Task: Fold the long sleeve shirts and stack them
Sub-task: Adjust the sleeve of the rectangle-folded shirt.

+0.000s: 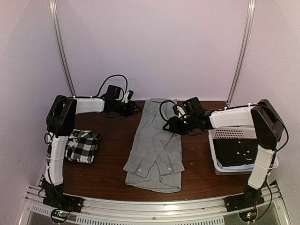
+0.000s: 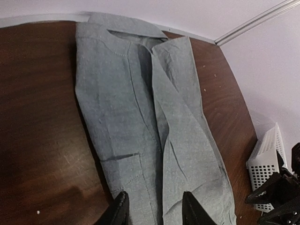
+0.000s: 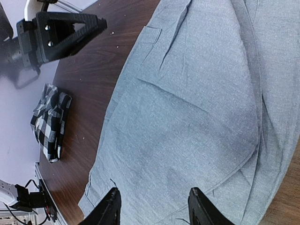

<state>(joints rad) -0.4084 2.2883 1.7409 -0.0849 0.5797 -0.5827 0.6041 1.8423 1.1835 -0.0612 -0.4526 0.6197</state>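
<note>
With the grey shirt (image 1: 154, 145) lying as a long strip on the table (image 1: 110, 159) and the checked shirt (image 1: 82, 146) folded at left, the left gripper (image 2: 154, 211) and right gripper (image 3: 152, 206), both spread and empty, should pinch opposite edges at its far end level, lift together and lay that end squarely over the near end.

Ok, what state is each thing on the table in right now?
Grey shirt: laid flat, sleeves folded in, not yet folded small.
Checked shirt: folded, lying apart on the left.
Basket: holds dark cloth.
Left fingers: open, empty.
Right fingers: open, empty.
</note>
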